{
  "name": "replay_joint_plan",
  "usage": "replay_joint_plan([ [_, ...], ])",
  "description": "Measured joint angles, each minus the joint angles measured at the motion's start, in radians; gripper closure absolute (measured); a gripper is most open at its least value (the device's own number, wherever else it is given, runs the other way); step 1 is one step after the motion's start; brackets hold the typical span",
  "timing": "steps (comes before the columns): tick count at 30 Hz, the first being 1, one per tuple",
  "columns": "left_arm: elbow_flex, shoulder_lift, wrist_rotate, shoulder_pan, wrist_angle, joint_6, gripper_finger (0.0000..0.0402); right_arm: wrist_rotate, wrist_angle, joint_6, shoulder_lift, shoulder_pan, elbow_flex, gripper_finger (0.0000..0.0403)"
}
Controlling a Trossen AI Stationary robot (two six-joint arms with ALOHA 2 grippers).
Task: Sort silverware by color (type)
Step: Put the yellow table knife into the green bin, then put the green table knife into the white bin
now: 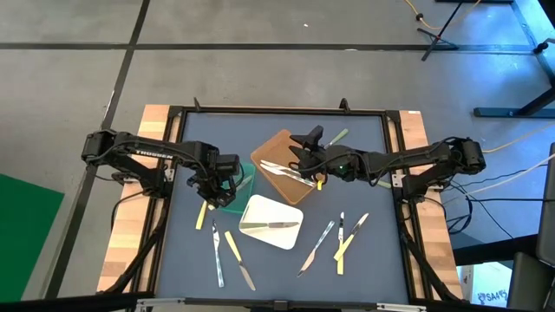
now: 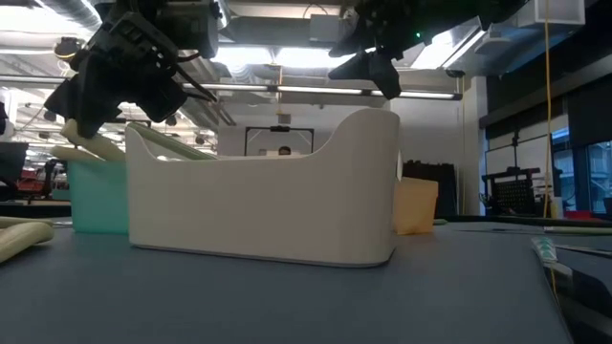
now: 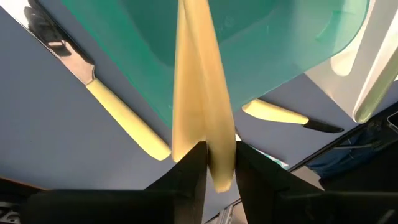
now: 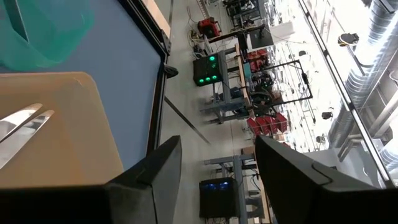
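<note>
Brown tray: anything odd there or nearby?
A yellow-handled piece lies half off the brown tray edge, under the open right claw. Left claw is shut on a yellow utensil over the green tray.

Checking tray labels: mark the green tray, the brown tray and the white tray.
green tray [image 1: 240, 192], high view, bare edge beside the left claw.
brown tray [image 1: 276, 147], high view, bare far corner.
white tray [image 1: 260, 238], high view, near rim.

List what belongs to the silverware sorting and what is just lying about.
Job: yellow-handled piece in the shut left gripper over the green tray; open right gripper above the brown tray; white tray holding a knife; loose silverware on the table.
Lying about: green sheet on the floor; stand legs.
</note>
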Motion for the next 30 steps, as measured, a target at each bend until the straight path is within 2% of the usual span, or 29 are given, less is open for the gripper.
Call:
replay_joint_plan([
  [11, 0.0, 0.0, -0.002, 0.0, 0.0, 0.001, 0.0272, 0.002, 0.0, 0.0, 0.0, 0.0, 0.0, 0.0205],
  [17, 0.0, -0.016, 0.071, 0.009, -0.001, -0.019, 0.027, 0.11, 0.0, -0.011, 0.0, 0.0, 0.0, 0.0205],
  [24, 0.0, -0.113, 0.017, 0.032, -0.001, -0.055, 0.027, 0.139, -0.038, -0.015, -0.01, -0.01, 0.001, 0.0205],
  [30, 0.001, -0.202, -0.116, 0.048, 0.073, -0.02, 0.0269, 0.128, -0.084, -0.01, -0.074, -0.096, 0.001, 0.0205],
])
